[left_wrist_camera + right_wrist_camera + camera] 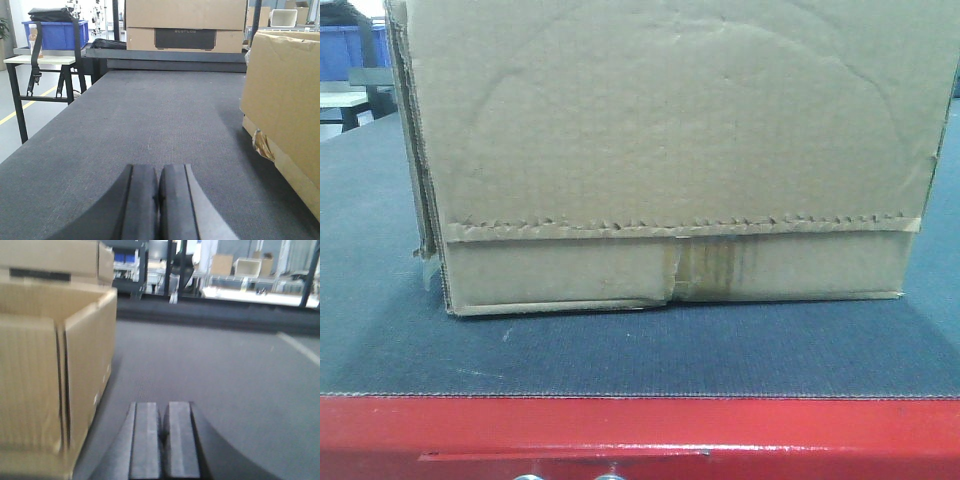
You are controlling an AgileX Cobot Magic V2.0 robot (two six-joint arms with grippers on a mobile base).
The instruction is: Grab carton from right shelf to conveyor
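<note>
Box position: the carton (670,160) sits flat on the conveyor (620,350), close behind its red front edge (640,425), with the serrated flap seam and tape strip facing the front camera.

Task progress: judging from this, the carton is already on the belt and off the shelf, so the carrying part looks done.

Left arm: the left gripper (159,200) hovers low over bare belt, its two fingers (142,200) pressed together with nothing between them.

Box from the left fingers: the carton lies to their right and slightly ahead, well apart from the pads, one side wall turned toward them.

Right arm: the right gripper (162,437) is also low over the belt, fingers (145,437) closed and empty.

Box from the right fingers: the carton lies to their left, nearer than on the other side, its corner edge just beside the finger line but not touching.

Key relation: the carton lies between the two arms, long axis running across the belt from one gripper to the other; neither is in contact.

Nearer arm: the right one, by appearance.

Next move, as a judgement: both arms can draw straight back; any re-grip would mean pressing inward from both sides.

Background: a blue bin (55,34) on a side desk (42,55), and another box (185,25) beyond the belt's far end.
</note>
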